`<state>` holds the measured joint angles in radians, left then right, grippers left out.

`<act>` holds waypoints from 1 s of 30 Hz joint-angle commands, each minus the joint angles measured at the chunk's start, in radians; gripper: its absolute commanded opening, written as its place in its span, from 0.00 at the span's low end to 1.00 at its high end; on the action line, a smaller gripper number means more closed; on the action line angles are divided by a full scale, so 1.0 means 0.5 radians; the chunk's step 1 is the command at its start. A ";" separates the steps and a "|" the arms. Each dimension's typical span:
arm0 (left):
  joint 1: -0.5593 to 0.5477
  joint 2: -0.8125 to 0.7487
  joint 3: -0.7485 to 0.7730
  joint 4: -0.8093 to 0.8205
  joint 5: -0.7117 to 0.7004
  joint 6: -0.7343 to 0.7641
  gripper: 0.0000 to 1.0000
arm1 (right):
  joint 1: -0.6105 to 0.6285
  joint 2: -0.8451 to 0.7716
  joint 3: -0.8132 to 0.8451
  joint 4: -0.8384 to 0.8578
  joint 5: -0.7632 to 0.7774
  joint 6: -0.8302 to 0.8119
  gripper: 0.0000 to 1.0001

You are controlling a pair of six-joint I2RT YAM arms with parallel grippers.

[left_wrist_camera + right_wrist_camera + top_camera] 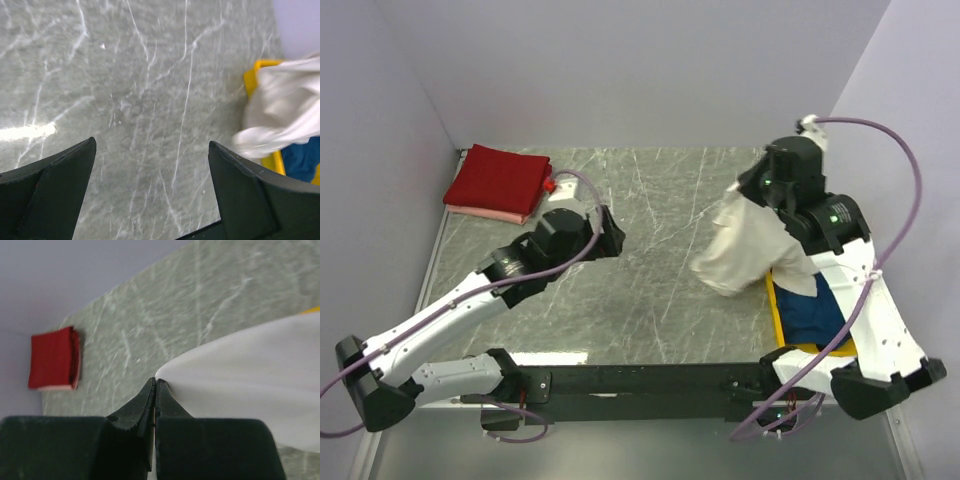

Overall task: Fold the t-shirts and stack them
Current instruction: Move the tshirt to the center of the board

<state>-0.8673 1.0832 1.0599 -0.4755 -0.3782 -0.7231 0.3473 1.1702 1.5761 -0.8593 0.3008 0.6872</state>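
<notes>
Right gripper (156, 385) was seen pinched shut on an edge of the cream shirt (250, 385), held above the bin's (773, 315) far end. The cloth was hung with its long axis running from the pinch down past the bin's left rim. Left gripper (152, 145) was held wide open and empty, well left of the bin and pointed at the shirt. The right arm was judged nearer.

My marbled desk (640, 270) holds a pink shirt (505, 215) under a red shirt (500, 178) far left, and a yellow bin (773, 312) right.
</notes>
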 commanded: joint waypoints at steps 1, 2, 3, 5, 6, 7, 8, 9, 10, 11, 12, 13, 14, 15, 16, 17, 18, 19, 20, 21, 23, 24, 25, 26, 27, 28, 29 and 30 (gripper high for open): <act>0.139 -0.166 -0.006 0.086 0.063 -0.036 0.99 | 0.359 0.077 0.271 0.016 0.104 0.012 0.00; 0.167 -0.181 -0.021 0.089 0.072 -0.042 0.99 | 0.361 0.108 0.335 0.016 0.122 0.012 0.00; 0.194 -0.197 -0.034 0.092 0.091 -0.054 1.00 | 0.522 0.178 0.400 -0.005 0.132 0.006 0.00; 0.255 -0.246 -0.079 0.098 0.103 -0.066 1.00 | 0.667 0.267 0.621 -0.057 0.162 -0.006 0.00; 0.277 -0.264 -0.095 0.098 0.103 -0.085 1.00 | 0.813 0.368 0.700 -0.082 0.181 -0.012 0.00; 0.296 -0.279 -0.110 0.101 0.112 -0.091 0.99 | 0.869 0.423 0.862 -0.107 0.208 -0.018 0.00; 0.329 -0.313 -0.138 0.101 0.124 -0.094 0.99 | 0.922 0.472 0.937 -0.131 0.227 -0.028 0.00; 0.345 -0.325 -0.147 0.098 0.128 -0.106 0.99 | 0.980 0.567 1.065 -0.177 0.218 -0.031 0.00; 0.369 -0.341 -0.162 0.098 0.124 -0.109 0.99 | 1.008 0.608 1.109 -0.190 0.215 -0.037 0.00; 0.378 -0.368 -0.181 0.095 0.121 -0.115 1.00 | 1.014 0.669 1.140 -0.193 0.187 -0.049 0.00; 0.388 -0.381 -0.190 0.086 0.121 -0.121 1.00 | 1.023 0.684 1.149 -0.187 0.163 -0.064 0.00; 0.406 -0.390 -0.196 0.083 0.127 -0.119 1.00 | 1.020 0.700 1.137 -0.190 0.150 -0.067 0.00; 0.409 -0.411 -0.208 0.077 0.128 -0.118 0.99 | 1.014 0.700 1.103 -0.181 0.190 -0.068 0.00; 0.418 -0.421 -0.212 0.074 0.131 -0.118 1.00 | 0.999 0.673 1.051 -0.171 0.190 -0.068 0.00; 0.421 -0.436 -0.218 0.068 0.128 -0.115 0.99 | 0.914 0.645 0.878 -0.147 0.166 -0.058 0.00; 0.425 -0.442 -0.227 0.067 0.137 -0.115 0.99 | 0.834 0.602 0.749 -0.047 0.099 -0.055 0.00; 0.425 -0.445 -0.233 0.070 0.149 -0.115 0.99 | 0.757 0.483 0.598 0.033 -0.090 -0.061 0.00; 0.425 -0.451 -0.254 0.086 0.161 -0.121 0.99 | 0.668 0.415 0.266 0.125 -0.174 -0.077 0.00; 0.425 -0.454 -0.267 0.095 0.210 -0.131 0.98 | 0.455 0.354 0.105 0.269 -0.239 -0.092 0.00; 0.428 -0.451 -0.303 0.113 0.229 -0.137 0.98 | 0.353 0.280 -0.149 0.310 -0.367 -0.113 0.00; 0.428 -0.442 -0.340 0.159 0.271 -0.164 0.97 | 0.034 0.270 -0.350 0.408 -0.481 -0.193 0.06; 0.428 -0.433 -0.362 0.178 0.284 -0.177 0.96 | -0.037 0.280 -0.485 0.427 -0.509 -0.224 0.21; 0.431 -0.412 -0.407 0.202 0.305 -0.189 0.95 | -0.078 0.298 -0.535 0.433 -0.479 -0.254 0.30; 0.434 -0.402 -0.429 0.254 0.324 -0.213 0.94 | -0.105 0.322 -0.572 0.421 -0.442 -0.279 0.37; 0.431 -0.384 -0.451 0.276 0.363 -0.226 0.94 | -0.109 0.320 -0.639 0.418 -0.409 -0.313 0.42; 0.431 -0.341 -0.490 0.297 0.382 -0.238 0.92 | -0.103 0.301 -0.691 0.430 -0.411 -0.319 0.48; 0.431 -0.320 -0.506 0.319 0.388 -0.259 0.91 | -0.096 0.228 -0.758 0.506 -0.442 -0.307 0.50; 0.431 -0.295 -0.521 0.319 0.379 -0.278 0.91 | -0.060 0.182 -0.911 0.543 -0.463 -0.292 0.52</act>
<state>-0.6559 0.9092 0.8215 -0.3813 -0.2287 -0.8242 0.2783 1.3582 1.1942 -0.7101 0.1165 0.5766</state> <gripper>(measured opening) 0.915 0.503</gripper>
